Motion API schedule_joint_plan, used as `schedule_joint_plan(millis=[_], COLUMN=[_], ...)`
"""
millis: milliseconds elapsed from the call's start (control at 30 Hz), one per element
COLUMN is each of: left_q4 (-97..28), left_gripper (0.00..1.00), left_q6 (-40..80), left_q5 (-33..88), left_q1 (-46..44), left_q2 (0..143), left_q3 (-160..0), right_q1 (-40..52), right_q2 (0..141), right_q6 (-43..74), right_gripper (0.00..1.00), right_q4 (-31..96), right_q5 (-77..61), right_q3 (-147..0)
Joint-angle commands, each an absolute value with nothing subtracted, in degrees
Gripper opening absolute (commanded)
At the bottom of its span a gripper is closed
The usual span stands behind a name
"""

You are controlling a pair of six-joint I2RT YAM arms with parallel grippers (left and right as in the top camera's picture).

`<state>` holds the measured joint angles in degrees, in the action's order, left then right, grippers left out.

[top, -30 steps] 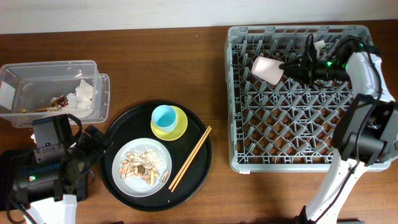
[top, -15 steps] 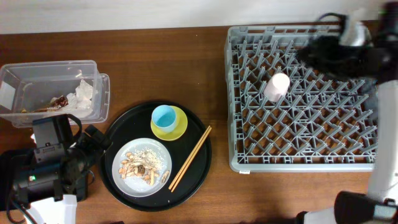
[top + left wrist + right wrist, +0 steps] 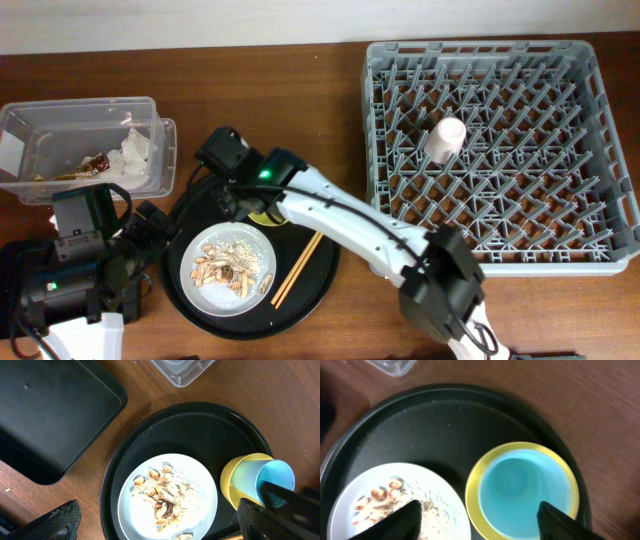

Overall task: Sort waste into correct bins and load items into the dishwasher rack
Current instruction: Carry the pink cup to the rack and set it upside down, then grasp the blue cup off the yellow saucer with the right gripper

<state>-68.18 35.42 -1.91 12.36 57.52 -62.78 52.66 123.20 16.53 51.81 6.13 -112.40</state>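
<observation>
white arm links (image 3: pixel 340 213), black joints (image 3: pixel 222 152) — small green light (image 3: pixel 264 176)

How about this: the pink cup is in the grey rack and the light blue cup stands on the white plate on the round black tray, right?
No. The right wrist view shows the light blue cup standing in the yellow bowl, beside the white plate, not on it. The pink cup is in the grey rack, and the bowl is on the round black tray.
</observation>
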Motion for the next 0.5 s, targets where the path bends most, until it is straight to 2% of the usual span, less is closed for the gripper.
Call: schedule_joint_plan(millis=[0, 67, 167, 333, 467], left_q4=[-68.2, -68.2, -68.2, -68.2, -68.2], left_gripper=[0.99, 0.99, 0.99, 0.99, 0.99], left_q6=[35.4, 35.4, 35.4, 35.4, 35.4], left_q5=[-1.7, -1.7, -1.7, -1.7, -1.7], left_q1=[12.7, 12.7, 12.7, 12.7, 12.7], left_q2=[57.3, 57.3, 57.3, 57.3, 57.3], left_q3=[-63.2, -63.2, -63.2, -63.2, -63.2], right_q1=[54.0, 54.0, 54.0, 54.1, 54.1], right_q2=[126.2, 127.7, 128.3, 129.7, 129.6], right_q6=[17.4, 19.6, 19.6, 20.5, 20.5], right_gripper=[0.67, 0.54, 0.43, 0.39, 0.25], right_q4=[51.2, 51.2, 51.3, 51.6, 51.7], right_q5=[11.2, 11.0, 11.0, 9.0, 9.0], right_q3=[-112.7, -112.7, -112.6, -112.3, -112.6])
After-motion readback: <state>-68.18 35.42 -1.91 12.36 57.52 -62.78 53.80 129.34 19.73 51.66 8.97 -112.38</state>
